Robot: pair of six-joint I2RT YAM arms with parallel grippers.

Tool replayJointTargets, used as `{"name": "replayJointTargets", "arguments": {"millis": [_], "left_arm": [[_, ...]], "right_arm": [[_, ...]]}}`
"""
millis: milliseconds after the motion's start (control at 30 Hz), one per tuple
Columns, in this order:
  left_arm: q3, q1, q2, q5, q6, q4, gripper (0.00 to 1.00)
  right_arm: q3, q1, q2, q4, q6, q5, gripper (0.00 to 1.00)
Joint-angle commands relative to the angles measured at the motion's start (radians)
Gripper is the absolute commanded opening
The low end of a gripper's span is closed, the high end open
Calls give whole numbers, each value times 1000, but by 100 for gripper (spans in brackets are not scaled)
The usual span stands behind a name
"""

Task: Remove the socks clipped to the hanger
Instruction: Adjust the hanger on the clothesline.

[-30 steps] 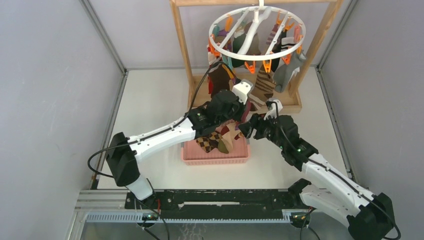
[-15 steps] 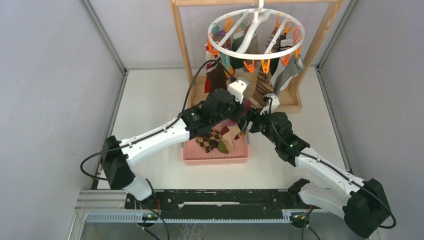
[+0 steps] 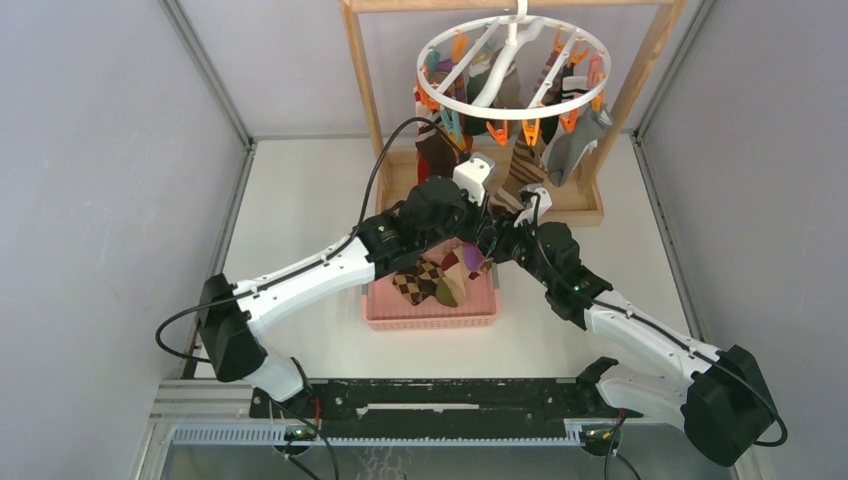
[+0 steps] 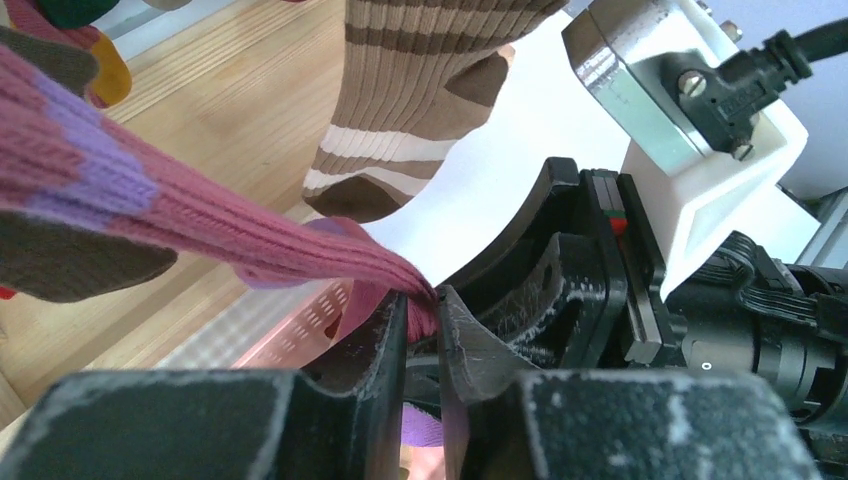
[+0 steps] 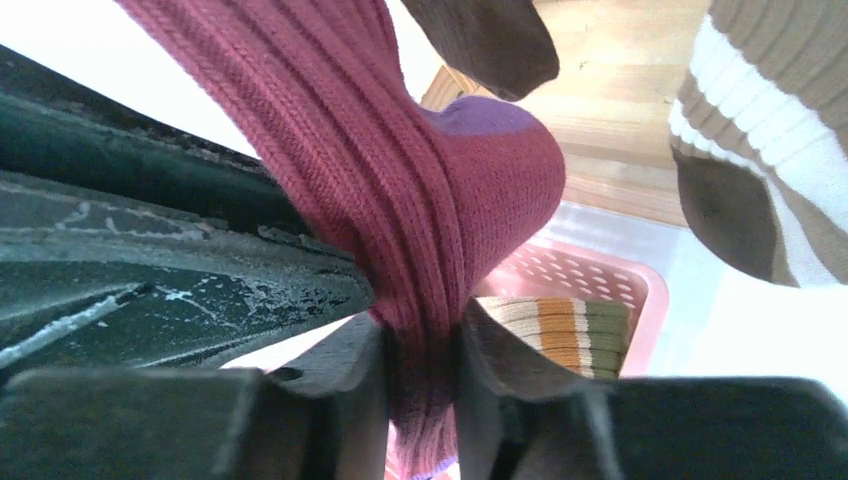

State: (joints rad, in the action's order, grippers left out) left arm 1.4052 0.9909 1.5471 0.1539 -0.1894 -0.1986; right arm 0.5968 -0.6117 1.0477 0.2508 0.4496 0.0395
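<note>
Left gripper (image 4: 421, 312): clamped on maroon sock (image 4: 200, 215), below hanger (image 3: 515, 113).
Right gripper (image 5: 420, 352): pinched onto same sock, below hanger.

Round white plastic ring hanger (image 3: 497, 75) hangs in wooden frame rack (image 3: 366, 90) at the table's (image 3: 300, 200) far end, mixed fabric socks (image 3: 575, 140) clipped beneath. Pink plastic basket (image 3: 430, 312) sits before rack, holding more socks.

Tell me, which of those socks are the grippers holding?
The ribbed pink sock with purple patches: the left gripper and right gripper both pinch it. The brown striped sock beside it hangs free.
</note>
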Motion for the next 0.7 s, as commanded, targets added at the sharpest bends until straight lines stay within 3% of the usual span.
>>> {"name": "replayJointTargets", "arguments": {"millis": [0,100,200,300,400,667], "left_arm": [[50,2,-48,-14,-21,15,22],[48,0,-52,-3,-19,4,30],[35,-1,-67,12,-17,-6,45],[4,-1,-110,5,-6,-12,80],[-43,-1,-165,14,-1,-2,99],[-130,-6,-288,112,2,-19,100]], "right_arm": [[41,-6,-2,63,0,9,24],[41,-3,-7,52,-5,7,12],[41,2,-14,36,-8,5,7],[41,12,-27,16,-11,7,5],[41,37,-45,-7,-7,20,4],[41,126,-107,-69,1,74,0]]}}
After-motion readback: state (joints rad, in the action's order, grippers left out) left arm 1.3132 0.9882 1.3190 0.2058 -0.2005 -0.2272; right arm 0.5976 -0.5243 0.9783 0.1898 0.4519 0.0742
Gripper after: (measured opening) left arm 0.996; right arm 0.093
